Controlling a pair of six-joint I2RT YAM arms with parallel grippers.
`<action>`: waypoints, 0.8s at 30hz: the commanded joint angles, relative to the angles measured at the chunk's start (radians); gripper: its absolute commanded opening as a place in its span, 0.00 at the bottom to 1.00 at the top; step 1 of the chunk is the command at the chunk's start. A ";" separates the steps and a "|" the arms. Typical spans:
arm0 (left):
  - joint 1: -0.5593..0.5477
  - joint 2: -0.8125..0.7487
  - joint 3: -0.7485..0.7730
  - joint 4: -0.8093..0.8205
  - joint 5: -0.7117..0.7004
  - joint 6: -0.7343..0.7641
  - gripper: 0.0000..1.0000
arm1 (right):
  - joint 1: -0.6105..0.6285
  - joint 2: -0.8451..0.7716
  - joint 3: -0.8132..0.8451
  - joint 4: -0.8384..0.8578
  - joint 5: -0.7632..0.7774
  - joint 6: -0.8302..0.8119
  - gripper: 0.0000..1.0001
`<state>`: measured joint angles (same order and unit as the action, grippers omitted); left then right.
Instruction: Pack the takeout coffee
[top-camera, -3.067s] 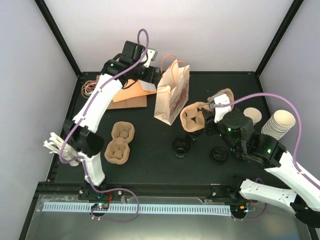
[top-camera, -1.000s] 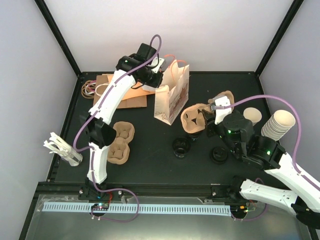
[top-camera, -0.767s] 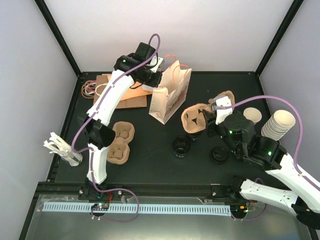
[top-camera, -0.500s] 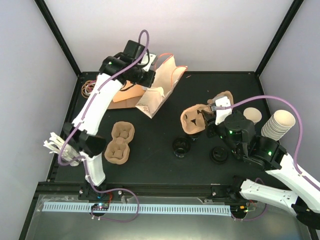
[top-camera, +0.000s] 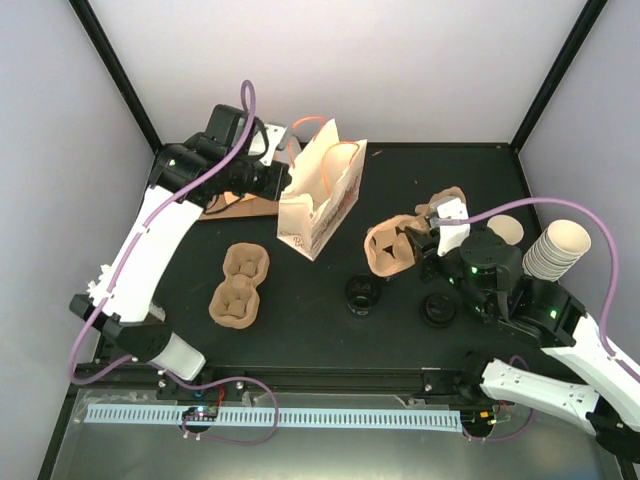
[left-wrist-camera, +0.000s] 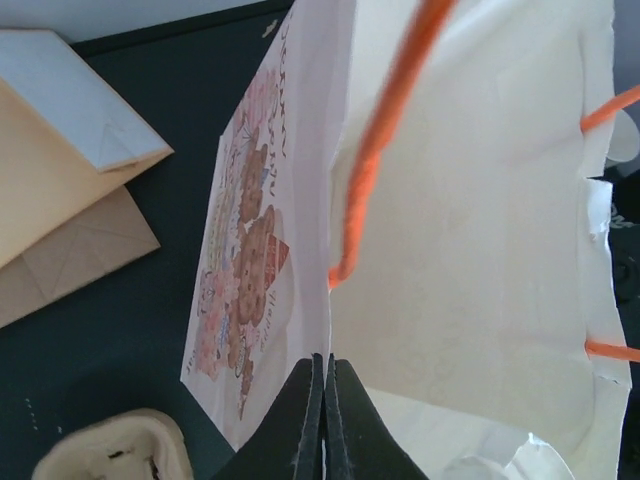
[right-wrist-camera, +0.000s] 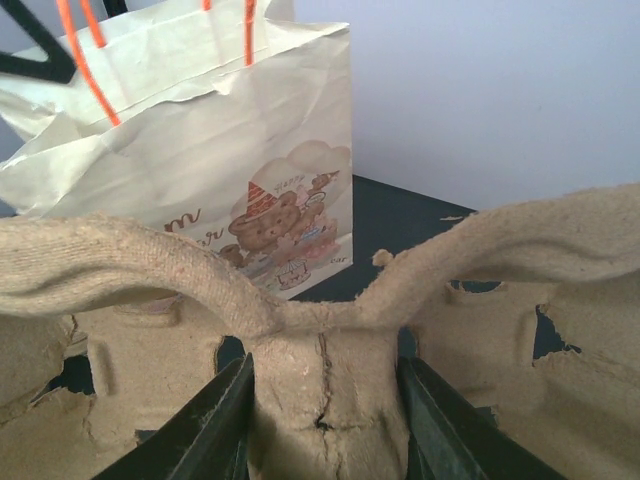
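Top external shows the left gripper (top-camera: 275, 182) pinched tight on the rim of the printed paper bag (top-camera: 322, 195), which tilts open near the tabletop's far edge. Further right, the right gripper (top-camera: 432, 238) is clamped on the centre ridge of a pulp cup carrier (top-camera: 388, 250). Near the right edge, the takeout coffee (top-camera: 506, 229) stands upright, just beside the stack of cups (top-camera: 560, 250).

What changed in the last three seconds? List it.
The left gripper closed on the wall of the white paper bag with orange handles and dragged it left. The right gripper stayed clamped on the brown moulded-pulp cup carrier; the two-cup tray, black lids and stack of cream cups stayed put.
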<state>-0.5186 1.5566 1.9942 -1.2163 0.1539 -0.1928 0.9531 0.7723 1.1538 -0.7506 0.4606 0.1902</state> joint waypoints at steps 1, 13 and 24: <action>-0.008 -0.107 -0.082 0.071 0.079 -0.069 0.02 | -0.002 -0.036 -0.002 -0.022 -0.005 0.025 0.40; -0.027 -0.432 -0.509 0.256 0.171 -0.303 0.02 | -0.003 -0.065 -0.037 -0.021 -0.015 0.026 0.40; -0.030 -0.532 -0.717 0.323 0.188 -0.376 0.02 | -0.002 -0.030 -0.031 0.001 -0.058 0.019 0.40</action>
<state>-0.5446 1.0447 1.3083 -0.9482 0.3233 -0.5373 0.9531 0.7364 1.1194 -0.7700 0.4320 0.2115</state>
